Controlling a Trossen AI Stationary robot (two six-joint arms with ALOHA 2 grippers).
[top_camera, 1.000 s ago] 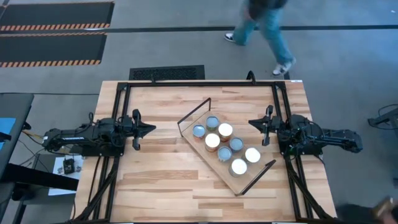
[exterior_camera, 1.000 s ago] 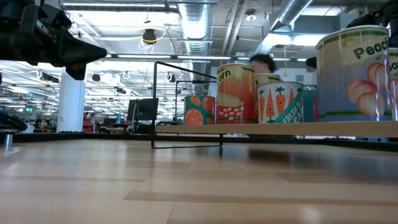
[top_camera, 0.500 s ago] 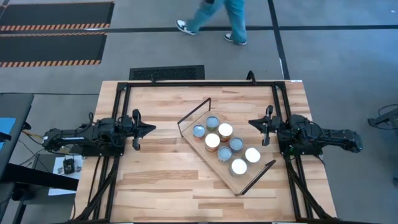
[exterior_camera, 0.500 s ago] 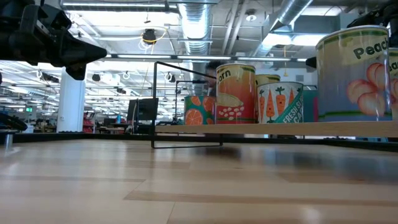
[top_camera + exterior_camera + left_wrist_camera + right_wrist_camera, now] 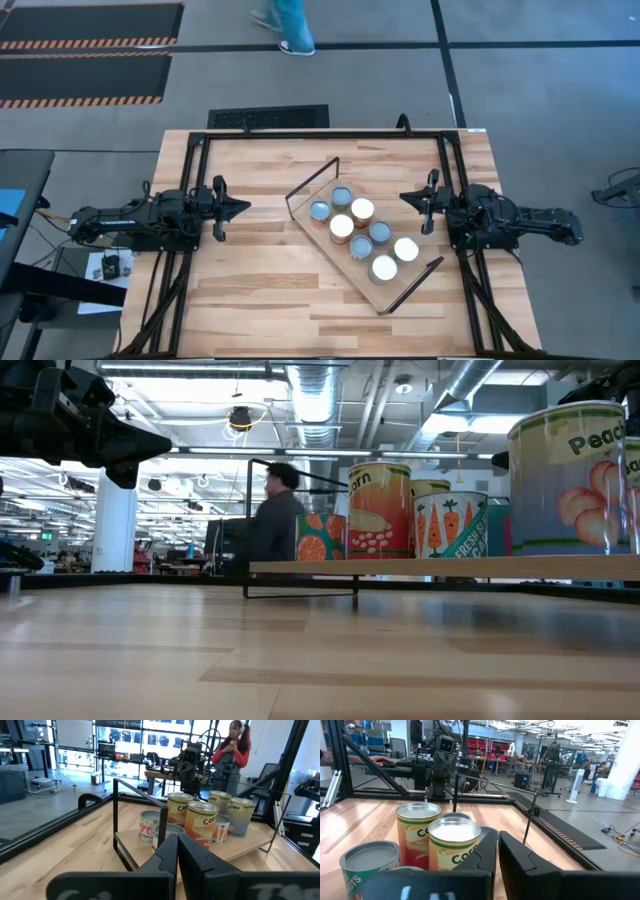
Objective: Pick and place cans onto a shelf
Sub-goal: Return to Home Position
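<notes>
Looks like the small silvery-topped cans (image 5: 362,236) are all on the pale-wood wire-ended shelf (image 5: 408,278), lying 10-to-4 o'clock mid-worktop (image 5: 260,290), about 8 o'clock off the nearer right tool (image 5: 404,197) and 3 o'clock off the left tool (image 5: 243,208), both pinched narrow, empty.

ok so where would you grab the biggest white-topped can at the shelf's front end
Its curved side wall, probably from the shelf's open long edge on the left gripper's side: the can stands upright, other cans crowd its far side, and a wire frame closes the short end.
</notes>
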